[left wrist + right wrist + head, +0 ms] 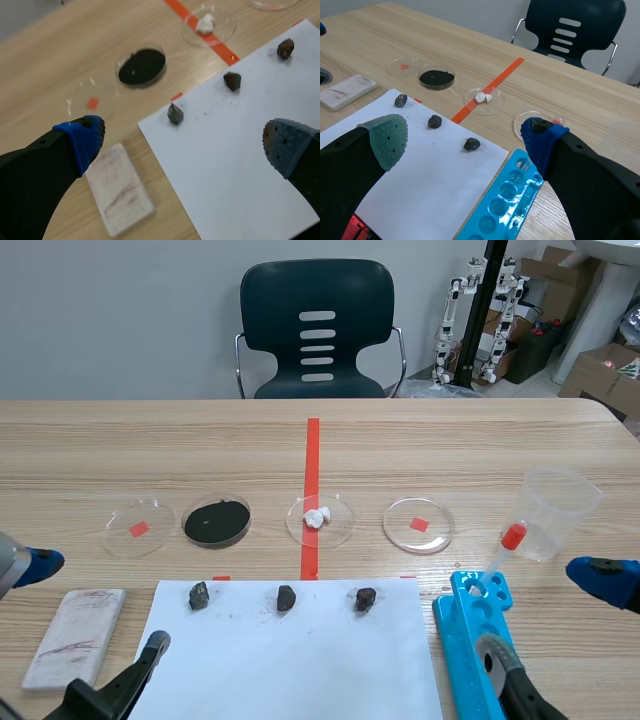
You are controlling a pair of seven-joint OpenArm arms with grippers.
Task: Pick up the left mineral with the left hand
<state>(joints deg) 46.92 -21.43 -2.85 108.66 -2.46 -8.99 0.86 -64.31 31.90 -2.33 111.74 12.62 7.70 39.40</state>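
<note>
Three dark minerals lie in a row on the white paper (290,660). The left mineral (198,595) is a small grey-black lump near the paper's far left corner. In the left wrist view this left mineral (175,114) lies just ahead of my left gripper (182,134), whose fingers stand wide apart and hold nothing. Seen from the scene camera, the left gripper (95,608) hangs low at the left, nearer the robot than the mineral. My right gripper (465,131) is open and holds nothing; it hovers above the blue rack (475,640) at the right.
Middle mineral (286,598) and right mineral (366,598) share the paper. A white streak plate (75,635) lies left of it. Beyond are a dish of black powder (217,521), three clear dishes, a plastic cup (556,512) and a red-capped dropper (505,545).
</note>
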